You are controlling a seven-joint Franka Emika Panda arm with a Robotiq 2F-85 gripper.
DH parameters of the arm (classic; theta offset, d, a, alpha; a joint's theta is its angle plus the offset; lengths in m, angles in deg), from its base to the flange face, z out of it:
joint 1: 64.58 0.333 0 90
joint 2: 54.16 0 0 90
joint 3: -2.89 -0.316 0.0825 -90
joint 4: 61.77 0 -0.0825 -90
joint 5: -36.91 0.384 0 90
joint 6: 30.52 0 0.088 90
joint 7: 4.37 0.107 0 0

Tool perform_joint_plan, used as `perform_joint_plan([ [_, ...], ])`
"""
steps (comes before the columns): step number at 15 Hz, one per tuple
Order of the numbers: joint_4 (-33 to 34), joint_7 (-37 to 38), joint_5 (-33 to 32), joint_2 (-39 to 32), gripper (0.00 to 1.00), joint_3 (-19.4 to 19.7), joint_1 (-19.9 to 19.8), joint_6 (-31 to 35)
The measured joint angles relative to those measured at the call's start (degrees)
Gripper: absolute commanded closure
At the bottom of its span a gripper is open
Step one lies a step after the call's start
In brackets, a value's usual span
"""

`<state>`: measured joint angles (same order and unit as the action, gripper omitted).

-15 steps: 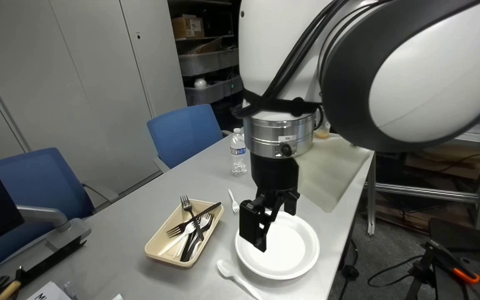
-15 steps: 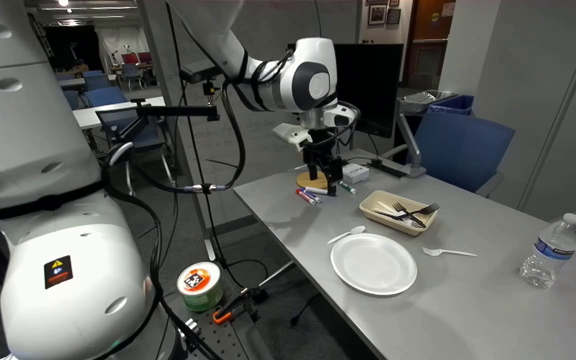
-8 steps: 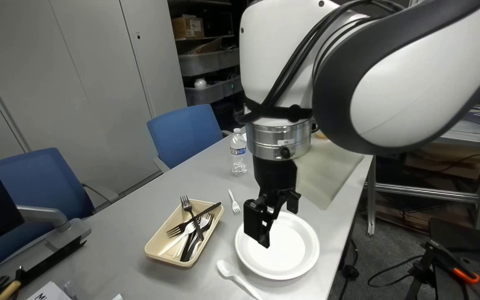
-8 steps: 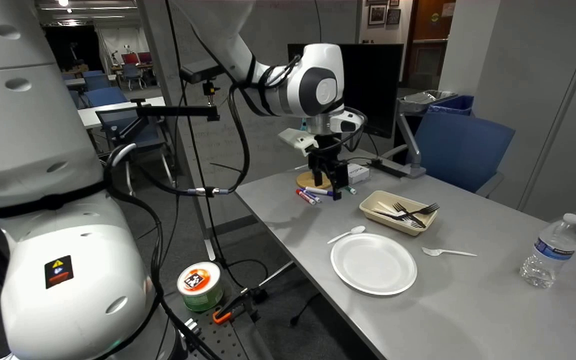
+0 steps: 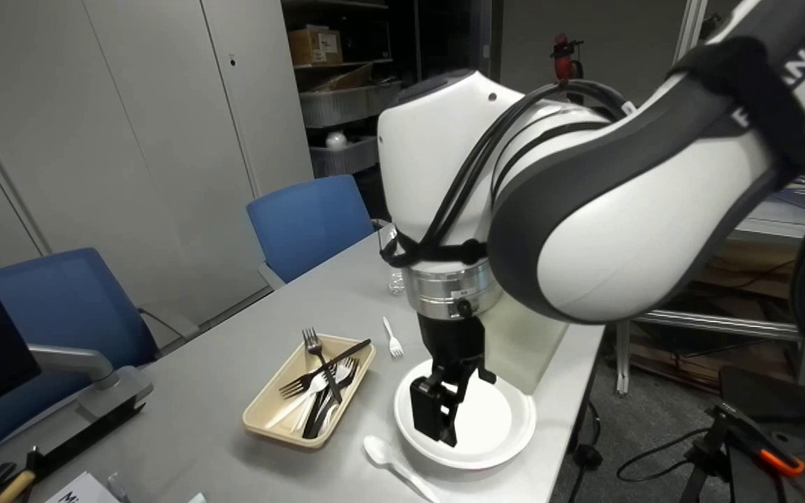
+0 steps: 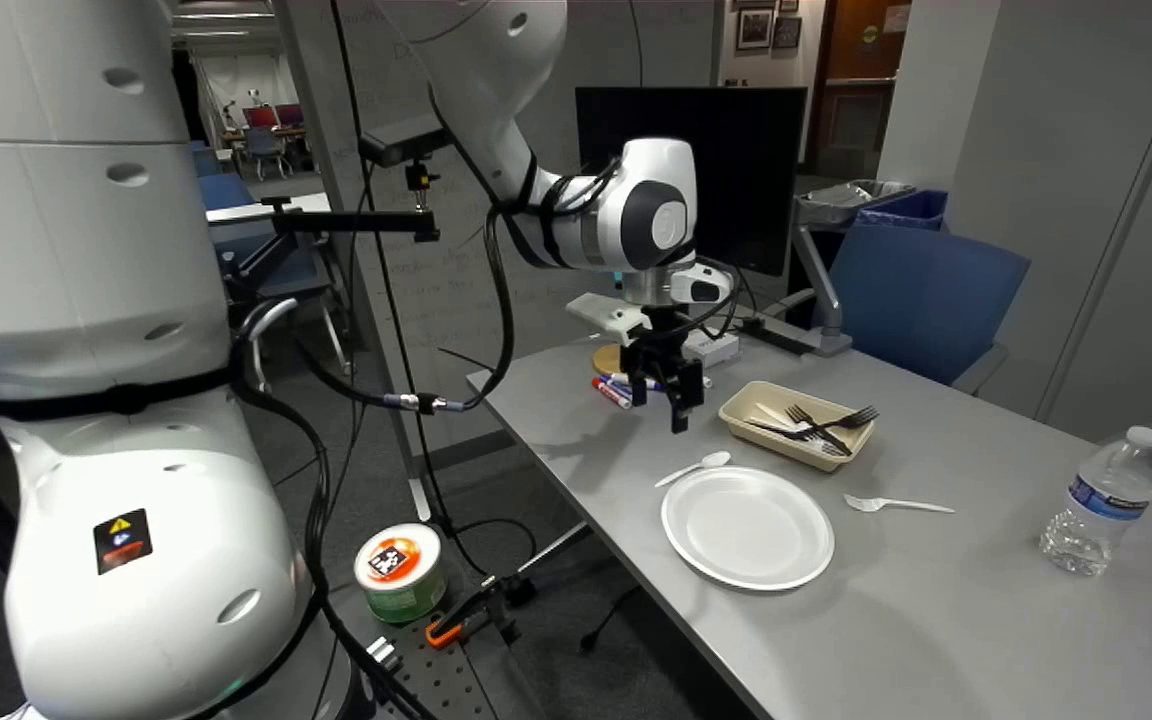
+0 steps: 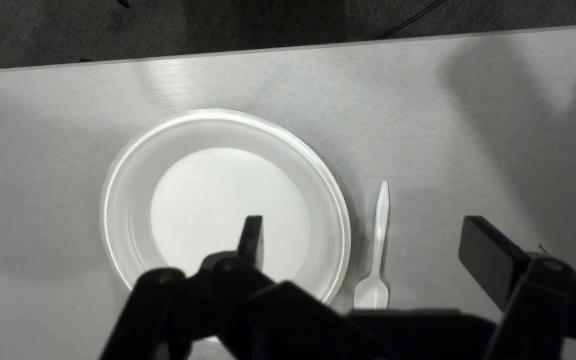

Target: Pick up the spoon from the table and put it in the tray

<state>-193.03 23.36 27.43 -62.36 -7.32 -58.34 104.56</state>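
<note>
The white plastic spoon (image 5: 397, 467) lies flat on the grey table (image 5: 200, 419) beside the white plate; it also shows in an exterior view (image 6: 715, 460). In the wrist view the spoon (image 7: 380, 237) lies between the two spread fingers, its bowl end partly hidden by the gripper body. My gripper (image 7: 363, 235) is open and empty, above the table and the spoon. It appears in both exterior views (image 5: 465, 409) (image 6: 660, 414). The tan tray (image 5: 266, 413) holds several black and white utensils; it also shows in an exterior view (image 6: 771, 447).
The white plate (image 6: 748, 528) stands close beside the spoon, under one finger in the wrist view (image 7: 208, 185). A white fork (image 6: 891, 503) and a water bottle (image 6: 1096, 505) are on the table. Markers (image 6: 612, 392) and a white box (image 6: 711, 347) are near the monitor (image 6: 736, 180).
The arm and open gripper have come down toward the table, and a little toward the spoon in an exterior view. The spoon, tray and plate have not moved.
</note>
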Motion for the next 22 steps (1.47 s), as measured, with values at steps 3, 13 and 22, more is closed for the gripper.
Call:
perform_joint_plan([
  [3,0.77,-0.65,-1.66,-3.68,0.00,0.74,1.24,2.09],
  [13,9.99,-5.37,-4.40,-17.17,0.00,3.77,6.25,9.87],
  [22,17.36,-14.14,0.18,-24.90,0.00,5.10,5.83,12.42],
])
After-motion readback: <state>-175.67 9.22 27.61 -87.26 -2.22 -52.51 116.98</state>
